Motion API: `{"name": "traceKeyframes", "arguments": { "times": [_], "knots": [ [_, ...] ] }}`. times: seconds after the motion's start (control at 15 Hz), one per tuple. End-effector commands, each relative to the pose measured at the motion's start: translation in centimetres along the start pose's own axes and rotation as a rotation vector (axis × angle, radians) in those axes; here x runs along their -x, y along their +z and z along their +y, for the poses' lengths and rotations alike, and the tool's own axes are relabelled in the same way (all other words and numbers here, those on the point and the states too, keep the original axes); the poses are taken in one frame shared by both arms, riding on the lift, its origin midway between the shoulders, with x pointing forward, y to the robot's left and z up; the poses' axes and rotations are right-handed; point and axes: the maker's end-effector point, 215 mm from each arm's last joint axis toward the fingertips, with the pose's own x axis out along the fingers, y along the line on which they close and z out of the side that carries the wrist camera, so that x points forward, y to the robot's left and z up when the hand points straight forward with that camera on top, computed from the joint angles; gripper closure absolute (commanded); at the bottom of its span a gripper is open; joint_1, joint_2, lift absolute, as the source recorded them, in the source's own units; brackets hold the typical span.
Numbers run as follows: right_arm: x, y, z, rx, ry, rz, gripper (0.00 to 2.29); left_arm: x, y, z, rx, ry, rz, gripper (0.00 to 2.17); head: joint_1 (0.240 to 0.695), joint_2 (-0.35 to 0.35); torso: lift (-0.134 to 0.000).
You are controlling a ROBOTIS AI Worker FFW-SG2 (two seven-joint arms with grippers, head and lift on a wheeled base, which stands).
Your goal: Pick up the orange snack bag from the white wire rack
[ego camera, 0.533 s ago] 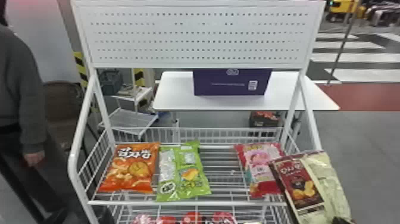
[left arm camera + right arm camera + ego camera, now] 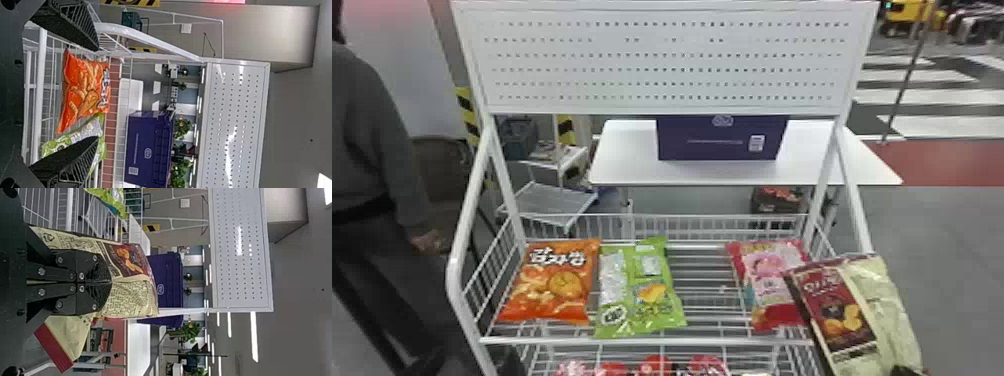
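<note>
In the head view, the orange snack bag (image 2: 552, 285) lies face up on the top shelf of the white wire rack (image 2: 632, 341), at its left end. The wires carry it from below and the side wall probably keeps it from sliding off. Its inner edge meets the green bag (image 2: 642, 290), so a careless grasp could drag both. The pink bag (image 2: 772, 280) lies well apart, toward the right end.

In the left wrist view, the left gripper (image 2: 98, 93) has its fingers spread wide, with nothing between them. The orange bag lies beyond, nearer one finger, while the green one lies partly behind the other; that spread seems meant to admit a plump bag, but needs centring on the orange one first.

In the right wrist view, the right gripper (image 2: 109, 282) pinches the maroon-and-cream bag (image 2: 131, 295) between closed fingers, gathering its wrapper, likely for a firm hold. That is not the bag asked for; the orange one awaits a grasp, presumably by the free left gripper.
</note>
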Motion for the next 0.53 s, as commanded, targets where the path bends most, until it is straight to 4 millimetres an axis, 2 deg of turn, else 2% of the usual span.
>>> {"name": "traceKeyframes", "arguments": {
  "times": [0.0,0.07,0.27,0.4,0.47],
  "knots": [
    [0.0,-0.1,0.0,0.000,0.000,0.002,2.26,-0.1,0.0,-0.1,-0.002,-0.002,0.000,0.08,0.499,0.000,0.000],
    [0.0,0.0,0.0,0.000,0.000,-0.001,2.26,-0.9,-0.8,-0.8,-0.004,-0.013,0.017,0.08,0.499,0.000,0.000],
    [-0.1,0.1,0.0,0.000,0.002,-0.003,2.26,-5.3,-5.4,-2.6,-0.015,-0.036,0.087,0.08,0.499,0.000,0.000],
    [0.0,-0.3,0.0,-0.001,-0.001,0.003,2.26,-8.8,-6.9,-4.2,-0.024,-0.050,0.111,0.08,0.499,0.000,0.000],
    [0.0,-0.3,-0.1,-0.002,-0.002,0.003,2.26,-10.9,-6.9,-4.8,-0.036,-0.047,0.100,0.08,0.499,0.000,0.000]
  ]
}}
